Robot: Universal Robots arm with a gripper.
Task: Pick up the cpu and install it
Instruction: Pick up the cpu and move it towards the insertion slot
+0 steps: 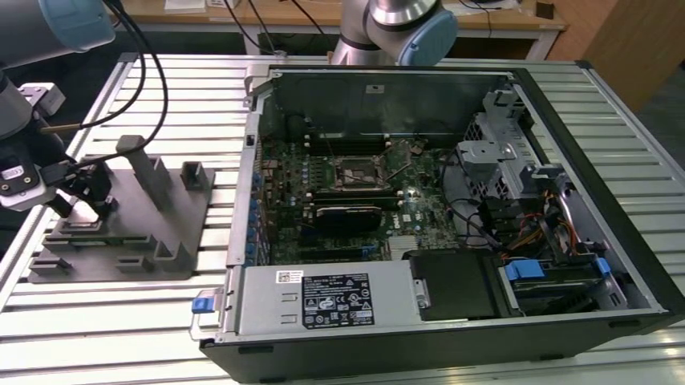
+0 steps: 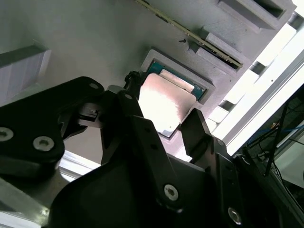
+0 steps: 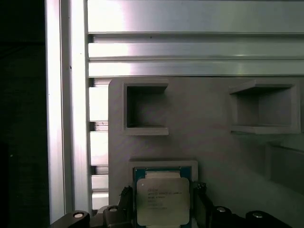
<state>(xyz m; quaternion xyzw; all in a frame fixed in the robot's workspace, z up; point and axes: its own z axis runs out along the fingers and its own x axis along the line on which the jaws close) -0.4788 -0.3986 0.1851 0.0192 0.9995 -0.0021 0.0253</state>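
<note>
One gripper (image 2: 164, 107) low over grey tray (image 1: 176, 241), jaws apart straddling cpu (image 3: 163, 199) (chip seated in its recess), nothing gripped, open computer case (image 1: 321, 301) beside tray

Arm (image 1: 16, 112) low at exterior view's left, end effector (image 1: 88, 210) pointing down, fingers (image 3: 127, 197) spread.

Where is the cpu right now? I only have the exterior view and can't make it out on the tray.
Observer: In the first wrist view the cpu lies flat in a square recess of the grey tray, metal top up.
Operator: Is the gripper near it?
Observer: Yes. In the second wrist view the gripper is low over the tray, right at the cpu.
Operator: Anything in the neighbouring pockets?
Observer: No. The two square recesses beyond the cpu hold nothing.
</note>
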